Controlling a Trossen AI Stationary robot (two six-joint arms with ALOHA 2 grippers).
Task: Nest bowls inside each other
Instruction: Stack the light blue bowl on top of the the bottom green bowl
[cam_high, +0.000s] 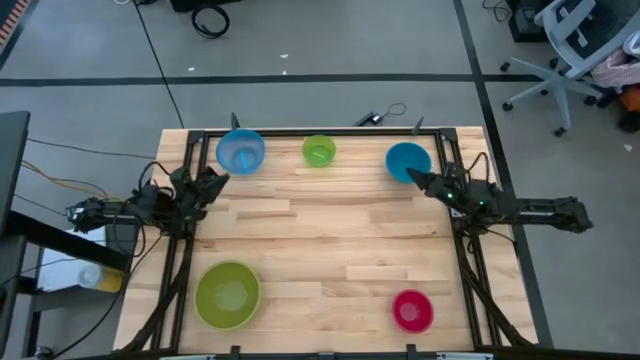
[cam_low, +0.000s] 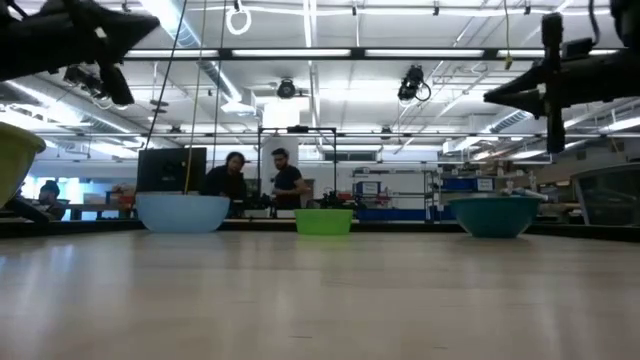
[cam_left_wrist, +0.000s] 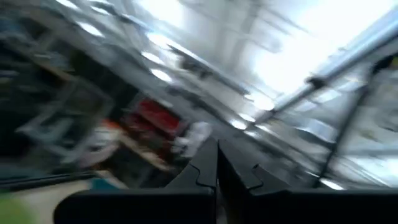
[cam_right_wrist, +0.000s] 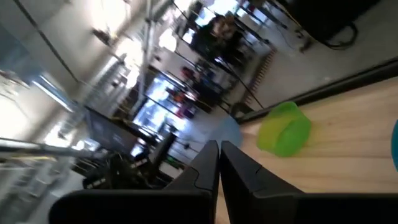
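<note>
Five bowls rest on their bases on the wooden table (cam_high: 330, 235). Along the far edge stand a light blue bowl (cam_high: 240, 152), a small green bowl (cam_high: 319, 151) and a deeper blue bowl (cam_high: 407, 161). A large lime green bowl (cam_high: 228, 294) sits near left and a small red-pink bowl (cam_high: 412, 310) near right. My left gripper (cam_high: 215, 182) hangs shut above the table's left edge, beside the light blue bowl. My right gripper (cam_high: 415, 178) hangs shut in the air just on the near side of the deeper blue bowl. In the right wrist view the small green bowl (cam_right_wrist: 285, 129) shows ahead.
Black frame rails (cam_high: 178, 260) run down both sides of the table and a cable (cam_high: 380, 117) lies at its far edge. An office chair (cam_high: 570, 50) stands beyond the far right corner. Two people (cam_low: 255, 180) stand in the room behind. The table's middle is bare wood.
</note>
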